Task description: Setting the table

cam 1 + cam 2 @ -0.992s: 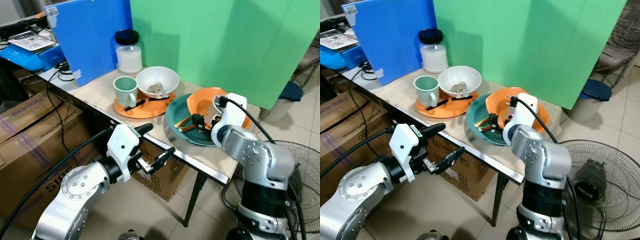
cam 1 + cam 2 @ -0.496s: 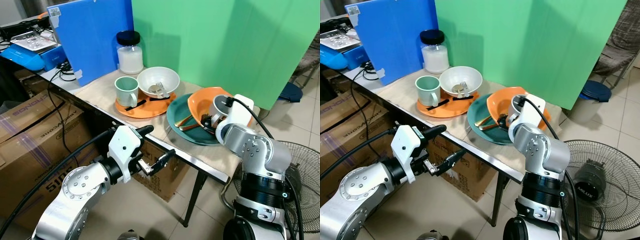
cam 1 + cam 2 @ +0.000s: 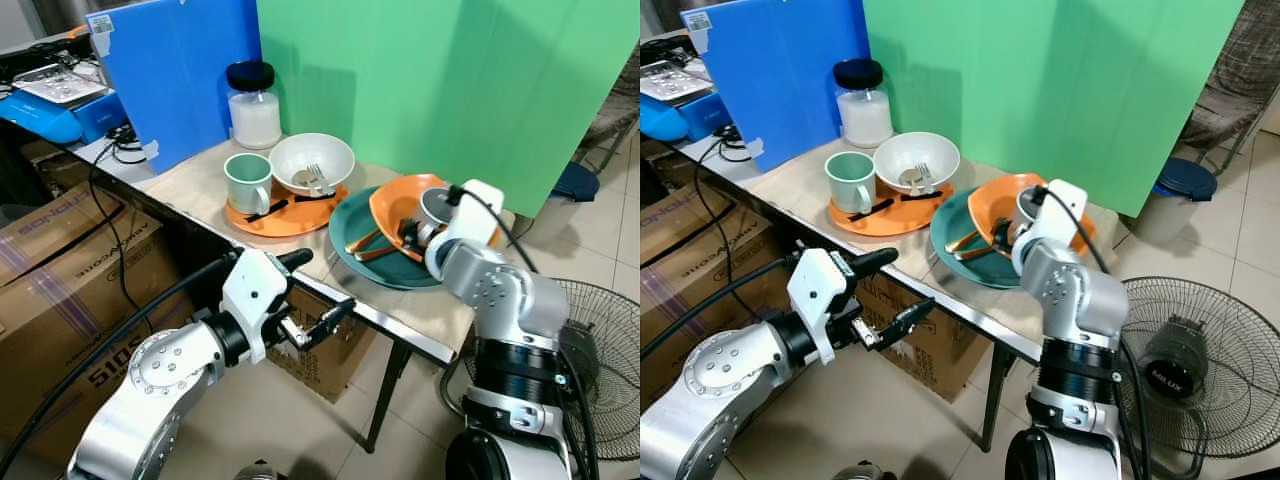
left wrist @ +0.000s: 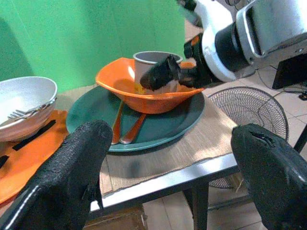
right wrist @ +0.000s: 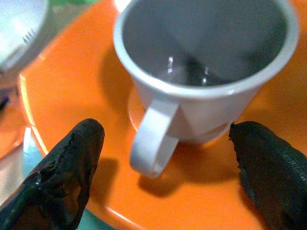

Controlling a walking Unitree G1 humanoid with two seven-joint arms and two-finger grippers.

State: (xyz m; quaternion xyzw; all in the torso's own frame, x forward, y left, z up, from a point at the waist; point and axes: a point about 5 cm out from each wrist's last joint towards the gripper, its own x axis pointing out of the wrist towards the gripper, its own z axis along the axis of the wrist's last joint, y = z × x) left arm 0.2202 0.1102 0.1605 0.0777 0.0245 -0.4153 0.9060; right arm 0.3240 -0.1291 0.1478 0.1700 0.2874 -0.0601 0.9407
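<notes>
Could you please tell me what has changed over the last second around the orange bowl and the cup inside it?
The right end effector has shifted slightly over the orange bowl and now brackets the grey cup, fingers open on either side, not yet closed. The left end effector stays open in front of the table edge. Dishes are unmoved.

Cardboard boxes [image 3: 60, 270] sit under the table, a floor fan [image 3: 1185, 365] beside.
</notes>
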